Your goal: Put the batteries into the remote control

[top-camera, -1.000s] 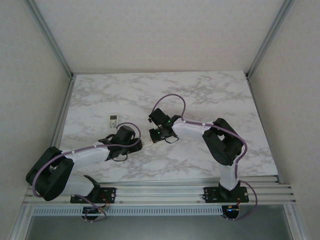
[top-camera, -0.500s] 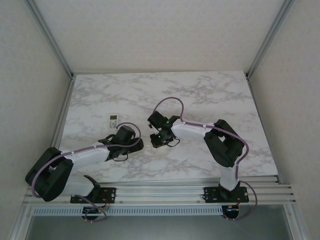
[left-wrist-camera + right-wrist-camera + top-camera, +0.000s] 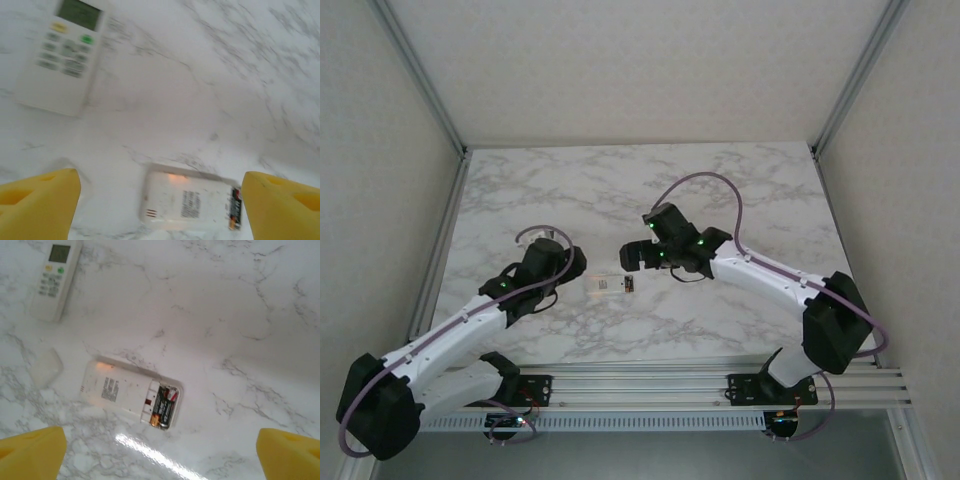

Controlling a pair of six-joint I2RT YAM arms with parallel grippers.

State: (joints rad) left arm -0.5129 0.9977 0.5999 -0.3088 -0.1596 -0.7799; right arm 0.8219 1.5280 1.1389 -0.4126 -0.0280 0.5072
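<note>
Below right wrist, batteries (image 3: 164,410) inside remote (image 3: 117,390)

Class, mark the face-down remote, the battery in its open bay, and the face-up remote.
face-down remote (image 3: 117,390), right wrist view, on its labelled back.
battery (image 3: 164,409), right wrist view, on its dark body.
face-up remote (image 3: 54,282), right wrist view, on its button pad.

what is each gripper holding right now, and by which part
Nothing. The left gripper and right gripper are both open, fingers spread wide above the face-down remote, which lies free on the table.
</note>
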